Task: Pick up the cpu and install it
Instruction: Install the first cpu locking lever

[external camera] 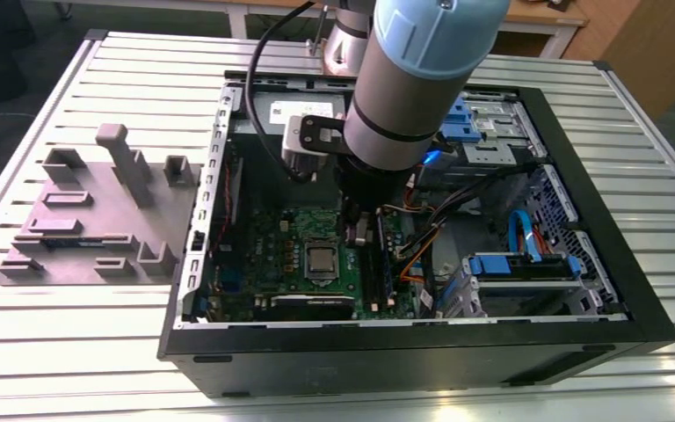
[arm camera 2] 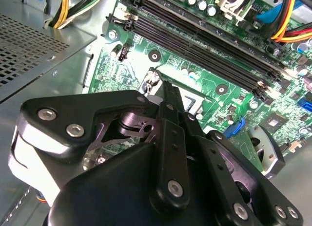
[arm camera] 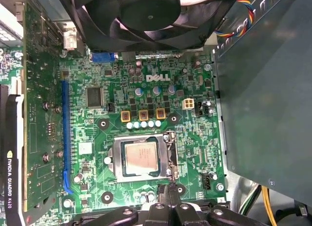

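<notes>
The cpu [external camera: 320, 258] is a small silver square lying flat in the socket on the green motherboard [external camera: 270, 242] inside the open computer case. In the first wrist view the cpu [arm camera: 141, 157] has a metal frame around it and a lever along one side. My gripper [external camera: 357, 230] hangs over the board just to the exterior view's right of the socket. Its black fingers are shut together with nothing between them in both wrist views. The gripper [arm camera: 168, 189] has its tip at the socket's edge, beside the cpu and not touching it. The gripper [arm camera 2: 168, 92] body hides most of the socket in the second wrist view.
The black case wall [external camera: 431, 347] rings the work area. A fan [arm camera: 146, 16], a graphics card [arm camera: 10, 177], long memory slots [arm camera 2: 204, 41] and a grey metal box [arm camera: 265, 89] crowd the socket. Cables [external camera: 431, 239] and blue drive bays [external camera: 523, 264] lie at the exterior view's right. A grey fixture block [external camera: 91, 220] sits at its left.
</notes>
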`<state>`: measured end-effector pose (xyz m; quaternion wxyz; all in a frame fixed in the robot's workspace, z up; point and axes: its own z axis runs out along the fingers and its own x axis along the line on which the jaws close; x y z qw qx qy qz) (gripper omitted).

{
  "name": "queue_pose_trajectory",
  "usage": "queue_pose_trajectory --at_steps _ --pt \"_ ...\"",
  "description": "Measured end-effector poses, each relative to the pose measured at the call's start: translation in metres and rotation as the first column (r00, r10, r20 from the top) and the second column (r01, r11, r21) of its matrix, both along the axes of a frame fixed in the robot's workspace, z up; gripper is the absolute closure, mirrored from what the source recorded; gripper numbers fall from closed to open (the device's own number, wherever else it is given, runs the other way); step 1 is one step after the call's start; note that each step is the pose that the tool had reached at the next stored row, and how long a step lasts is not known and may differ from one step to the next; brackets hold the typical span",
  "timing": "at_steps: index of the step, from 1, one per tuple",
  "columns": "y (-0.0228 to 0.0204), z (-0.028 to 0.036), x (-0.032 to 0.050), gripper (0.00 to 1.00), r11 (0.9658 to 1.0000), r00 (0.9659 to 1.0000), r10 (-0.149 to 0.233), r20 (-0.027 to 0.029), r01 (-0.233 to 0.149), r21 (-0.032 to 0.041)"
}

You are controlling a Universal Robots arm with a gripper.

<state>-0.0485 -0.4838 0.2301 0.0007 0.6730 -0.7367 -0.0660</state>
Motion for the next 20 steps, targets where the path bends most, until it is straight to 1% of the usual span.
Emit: queue_pose_trajectory --at_steps 4,6,7,11,12,20 --pt "-0.0006 -0.0002 0.0001 0.90 1.0000 1.0000 0.000 0.0001 0.000 -0.0023" --pt "-0.0013 -0.0001 0.0001 0.90 1.0000 1.0000 0.000 0.0000 0.000 -0.0075" --pt "-0.0016 0.0000 0.0001 0.90 0.9999 1.0000 0.000 0.0000 0.000 -0.0125" --pt "-0.0023 -0.0005 0.0001 0.90 0.9993 1.0000 0.001 0.0001 -0.001 -0.0368" --pt "-0.0025 -0.0008 0.0001 0.90 0.9992 1.0000 0.002 0.0000 -0.002 -0.0391" --pt "-0.0047 -0.0026 0.0007 0.90 0.9992 1.0000 0.005 0.0000 -0.005 -0.0396"
